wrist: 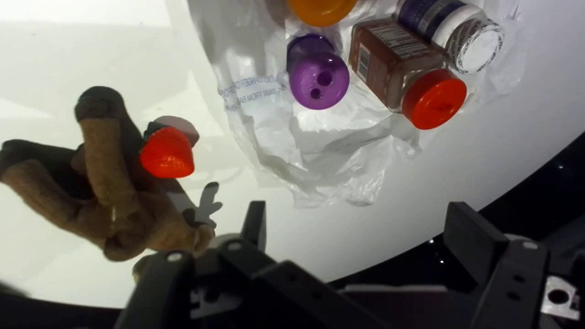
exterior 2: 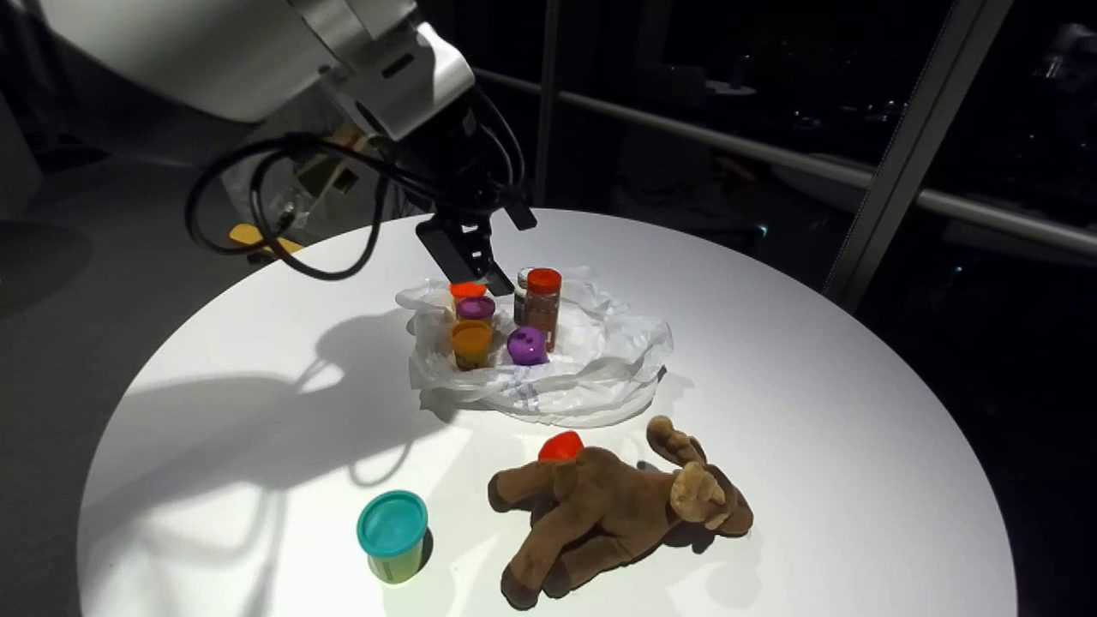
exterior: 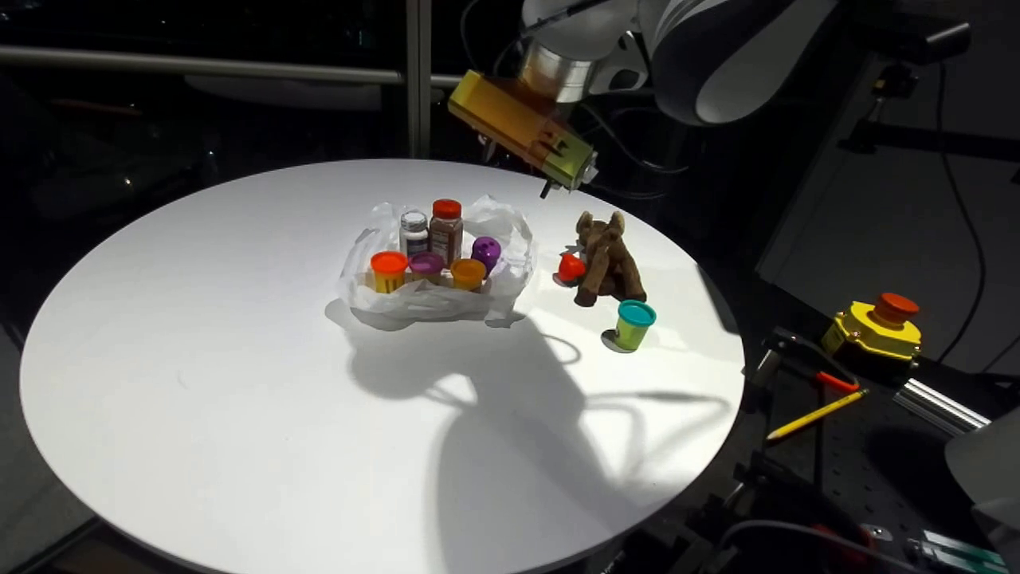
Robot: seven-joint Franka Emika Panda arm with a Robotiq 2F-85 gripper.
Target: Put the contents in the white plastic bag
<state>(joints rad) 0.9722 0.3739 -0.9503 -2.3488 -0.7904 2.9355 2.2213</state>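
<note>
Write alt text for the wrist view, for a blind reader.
Open, empty gripper in the foreground; beyond it, a white plastic bag holds a red-lidded jar, white bottle, purple item and cropped orange cup. A red strawberry and brown toy animal rest outside.

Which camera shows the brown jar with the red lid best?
The wrist view, because the brown jar is biggest there, with its red lid and barcode showing and nothing in front. Both exterior views show it smaller, standing in the white plastic bag; in an exterior view, a round purple thing hides part of its bottom.
</note>
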